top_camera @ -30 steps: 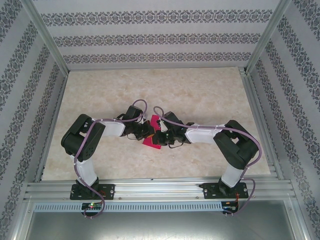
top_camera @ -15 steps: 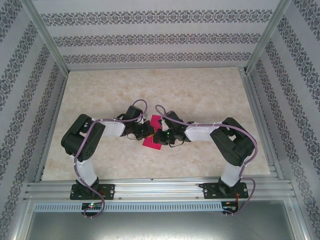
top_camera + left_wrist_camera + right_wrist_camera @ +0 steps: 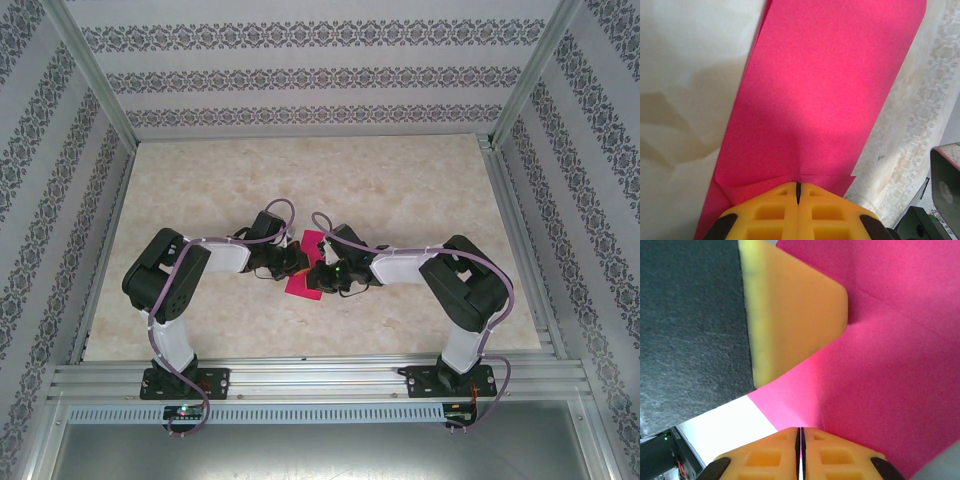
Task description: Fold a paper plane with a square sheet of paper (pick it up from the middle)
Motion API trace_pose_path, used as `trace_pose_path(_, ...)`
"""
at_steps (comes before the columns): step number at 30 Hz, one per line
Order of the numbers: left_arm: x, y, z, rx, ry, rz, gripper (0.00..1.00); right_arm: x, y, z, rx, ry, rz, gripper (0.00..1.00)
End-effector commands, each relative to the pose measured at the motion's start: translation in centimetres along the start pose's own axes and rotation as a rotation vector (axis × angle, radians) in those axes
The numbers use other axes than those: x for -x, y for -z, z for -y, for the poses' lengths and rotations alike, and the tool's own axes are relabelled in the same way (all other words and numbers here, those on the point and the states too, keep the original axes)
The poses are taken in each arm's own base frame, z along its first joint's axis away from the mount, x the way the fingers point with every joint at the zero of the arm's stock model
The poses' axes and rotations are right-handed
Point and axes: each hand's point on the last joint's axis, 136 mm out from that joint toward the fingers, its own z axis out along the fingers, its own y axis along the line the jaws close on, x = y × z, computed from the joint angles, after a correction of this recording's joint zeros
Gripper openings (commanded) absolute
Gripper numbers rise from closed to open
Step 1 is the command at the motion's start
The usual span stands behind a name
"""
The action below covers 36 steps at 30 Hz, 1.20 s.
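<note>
Roughly at the middle of the marble-patterned tabletop point(image 3: 400, 180), well clear of every edge, two robot arms meet nose to nose over a folded piece of magenta-pink paper point(image 3: 303, 284). The paper lies flat between them, a long strip with a crease across its near end. The left gripper point(image 3: 797, 184) has its yellow fingers pressed tightly together, tips resting at that creased end. Whether the paper is caught between them cannot be told. The right gripper point(image 3: 800, 430) comes in from the opposite side, its fingers also together with only a hairline slit between them, tips at the paper's edge. One yellow left finger point(image 3: 790, 315) sits on the paper just beyond.
</note>
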Motion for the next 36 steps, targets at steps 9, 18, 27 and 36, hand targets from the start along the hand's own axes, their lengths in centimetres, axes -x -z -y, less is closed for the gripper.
trace_pose_path(9,-1.7,-0.7,-4.7,0.144,0.066,-0.045,0.0,-1.6,-0.3,2.0,-0.031,-0.043,-0.037,0.14)
trace_pose_path(18,-1.8,-0.9,-5.2,0.153,0.078,-0.044,0.0,-3.1,0.0,2.8,-0.036,-0.068,-0.065,0.15)
trace_pose_path(27,-1.9,-1.0,-5.4,0.157,0.08,-0.045,0.0,-4.9,0.6,3.7,-0.052,-0.078,-0.081,0.16)
trace_pose_path(36,-1.8,-1.0,-5.4,0.157,0.079,-0.047,0.0,-6.1,1.0,3.9,-0.058,-0.078,-0.105,0.17)
